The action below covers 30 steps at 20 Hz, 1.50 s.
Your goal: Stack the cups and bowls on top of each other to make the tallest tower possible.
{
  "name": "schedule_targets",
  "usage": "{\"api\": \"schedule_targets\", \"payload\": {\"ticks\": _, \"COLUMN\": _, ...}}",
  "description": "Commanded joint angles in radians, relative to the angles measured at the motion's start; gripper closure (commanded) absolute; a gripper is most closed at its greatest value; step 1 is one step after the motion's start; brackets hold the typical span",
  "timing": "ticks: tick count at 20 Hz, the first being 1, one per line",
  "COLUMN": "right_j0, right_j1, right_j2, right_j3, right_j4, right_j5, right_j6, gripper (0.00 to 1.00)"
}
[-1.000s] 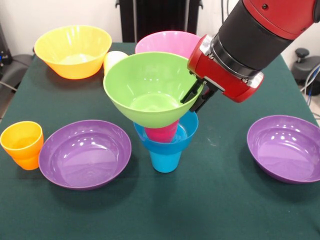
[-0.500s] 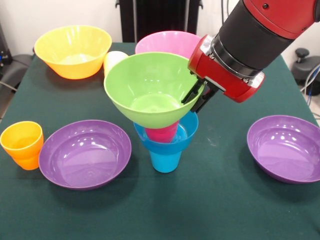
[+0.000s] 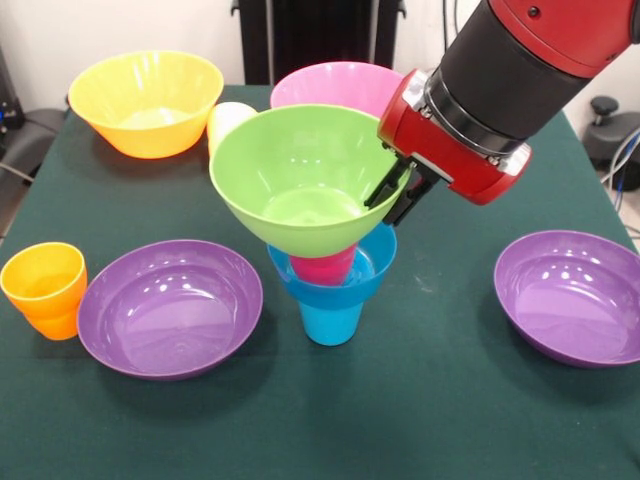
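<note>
Red and black robot arm [image 3: 520, 70] enters from upper right, slanting down and left; wrist tilted, gripper [image 3: 396, 197] pointing down-left at the tower.

Large deep orange-yellow glossy plastic bowl [image 3: 146, 100] upright at far left of the dark green table [image 3: 420, 400]. Large pink glossy bowl [image 3: 335, 85] upright behind the tower, partly hidden. Two wide shallow purple plastic bowls upright, mouths up: one [image 3: 170, 305] near left, one [image 3: 572, 297] near right, well apart.

Medium lime green glossy bowl [image 3: 305, 175] tops the tower, mouth up, rim about level. Black fingers [image 3: 385, 185] closed across its right rim, one inside, one outside.

Tower axis roughly vertical, centre table: green bowl sits on pink stepped plastic cup [image 3: 325, 268], in small blue bowl [image 3: 345, 285], on blue cup [image 3: 330, 322].

Orange stepped cup [image 3: 45, 288] upright, touching left purple bowl. Pale yellow cup [image 3: 226, 120] behind green bowl, mostly hidden.
</note>
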Motion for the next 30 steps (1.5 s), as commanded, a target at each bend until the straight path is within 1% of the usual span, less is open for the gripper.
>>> {"api": "schedule_targets", "payload": {"ticks": 1, "right_j0": 0.022, "right_j1": 0.004, "right_j2": 0.114, "right_j3": 0.073, "right_j4": 0.012, "right_j5": -0.028, "right_j6": 0.160, "gripper": 1.00}}
{"api": "schedule_targets", "payload": {"ticks": 16, "right_j0": 0.027, "right_j1": 0.008, "right_j2": 0.097, "right_j3": 0.056, "right_j4": 0.010, "right_j5": 0.012, "right_j6": 0.171, "gripper": 1.00}}
{"api": "schedule_targets", "payload": {"ticks": 23, "right_j0": 0.029, "right_j1": -0.002, "right_j2": 0.099, "right_j3": 0.079, "right_j4": 0.004, "right_j5": -0.004, "right_j6": 0.162, "gripper": 1.00}}
{"api": "schedule_targets", "payload": {"ticks": 30, "right_j0": 0.031, "right_j1": -0.021, "right_j2": 0.101, "right_j3": 0.106, "right_j4": 0.001, "right_j5": 0.005, "right_j6": 0.147, "gripper": 1.00}}
